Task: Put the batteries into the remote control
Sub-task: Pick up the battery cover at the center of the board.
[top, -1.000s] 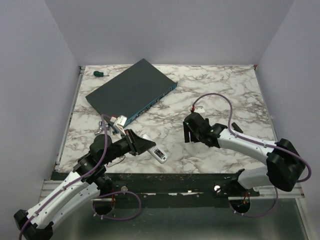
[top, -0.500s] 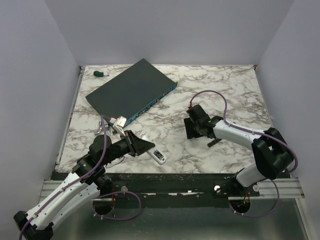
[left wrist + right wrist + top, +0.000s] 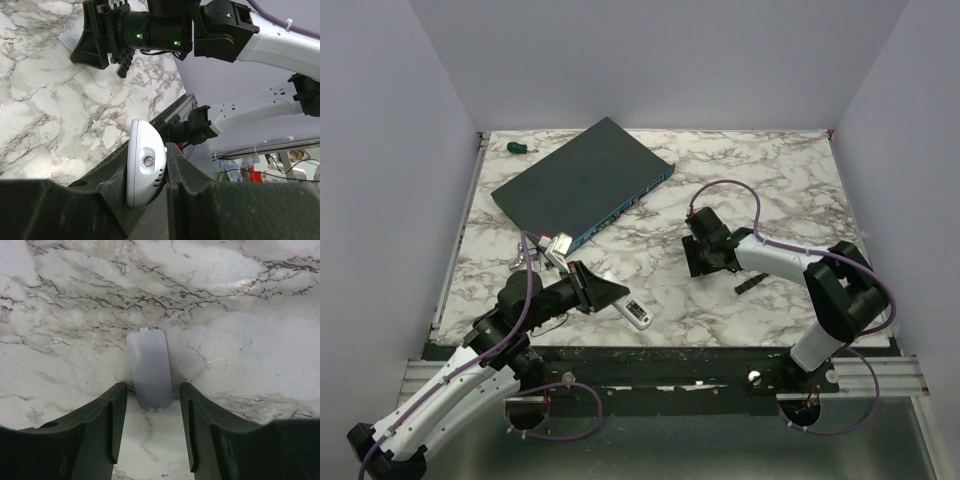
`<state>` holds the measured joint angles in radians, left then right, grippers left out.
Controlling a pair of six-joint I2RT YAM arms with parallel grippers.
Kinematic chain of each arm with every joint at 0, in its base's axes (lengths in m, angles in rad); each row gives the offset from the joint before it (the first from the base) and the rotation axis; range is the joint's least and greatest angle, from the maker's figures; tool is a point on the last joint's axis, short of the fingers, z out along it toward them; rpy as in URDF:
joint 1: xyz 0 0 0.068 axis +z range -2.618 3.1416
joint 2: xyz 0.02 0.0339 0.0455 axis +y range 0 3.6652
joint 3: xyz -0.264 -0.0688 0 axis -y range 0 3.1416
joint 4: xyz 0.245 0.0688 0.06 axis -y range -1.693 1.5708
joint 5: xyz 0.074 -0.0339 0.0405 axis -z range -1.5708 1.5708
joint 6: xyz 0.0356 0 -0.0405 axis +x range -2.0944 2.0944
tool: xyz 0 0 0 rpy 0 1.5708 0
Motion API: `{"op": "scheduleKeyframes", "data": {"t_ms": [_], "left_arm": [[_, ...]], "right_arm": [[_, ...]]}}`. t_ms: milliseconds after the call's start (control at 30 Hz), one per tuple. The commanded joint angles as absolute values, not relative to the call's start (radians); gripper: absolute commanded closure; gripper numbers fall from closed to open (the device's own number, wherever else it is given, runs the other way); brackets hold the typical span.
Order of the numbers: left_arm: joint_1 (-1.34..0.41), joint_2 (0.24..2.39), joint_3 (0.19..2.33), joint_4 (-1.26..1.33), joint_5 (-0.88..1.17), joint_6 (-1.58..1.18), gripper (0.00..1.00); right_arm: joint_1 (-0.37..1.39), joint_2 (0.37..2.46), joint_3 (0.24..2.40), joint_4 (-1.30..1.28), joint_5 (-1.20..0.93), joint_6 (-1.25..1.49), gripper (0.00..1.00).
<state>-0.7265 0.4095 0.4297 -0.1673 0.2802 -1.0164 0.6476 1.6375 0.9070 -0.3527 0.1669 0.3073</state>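
Left wrist view: my left gripper (image 3: 146, 155) is clamped on the remote control (image 3: 144, 172), one finger pressed to each side and its rounded white end sticking out between them. From above, the remote is held high near the worktop's (image 3: 780, 190) near edge, left of the middle. My right gripper (image 3: 151, 390) points down at the marble right of centre, jaws apart. They straddle a thin white cover plate (image 3: 149, 360) lying flat. I cannot tell whether either finger touches it.
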Motion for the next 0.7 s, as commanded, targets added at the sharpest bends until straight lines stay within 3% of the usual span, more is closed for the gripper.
{"op": "scheduleKeyframes", "data": {"t_ms": [0,667], "left_arm": [[-0.721,0.389,0.461,-0.168,0.264,-1.009,1.0],[-0.722,0.384,0.459,-0.163,0.264,-1.029,1.0]], "right_arm": [[0.646,1.659,0.936,-0.354,0.158,0.297,0.49],[0.646,1.652,0.921,-0.395,0.141,0.291,0.67]]}}
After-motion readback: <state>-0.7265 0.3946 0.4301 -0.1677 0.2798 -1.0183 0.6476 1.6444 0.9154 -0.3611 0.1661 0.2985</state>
